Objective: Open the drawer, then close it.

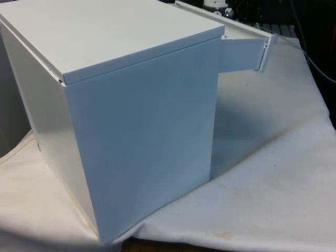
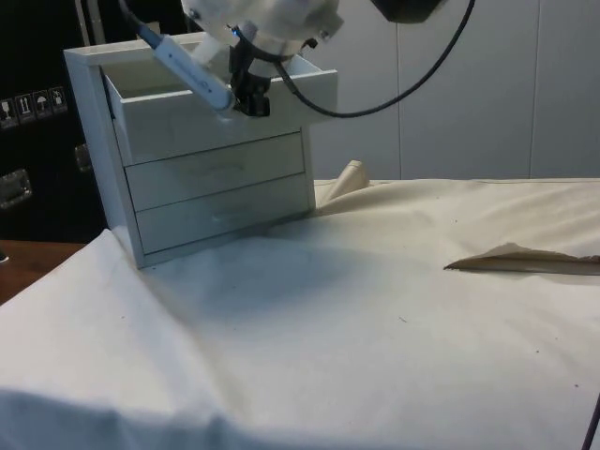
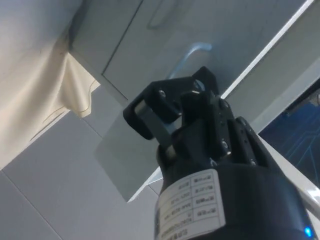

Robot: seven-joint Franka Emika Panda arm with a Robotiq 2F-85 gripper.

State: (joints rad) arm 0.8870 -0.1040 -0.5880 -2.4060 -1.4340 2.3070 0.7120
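We are viewing a table under a white cloth (image 2: 375, 328), which is wrinkling near its edges. A white chest of drawers (image 2: 202, 159) is standing directly on the cloth, its top drawer (image 2: 220, 108) projecting outward. A raised fold (image 2: 525, 260) is lying well apart from the chest.

White chest of drawers (image 2: 202, 159) with its top drawer (image 2: 220, 108) pulled out.
In the front view, the drawer's side juts past the cabinet toward that view's right; the two lower drawers sit shut.
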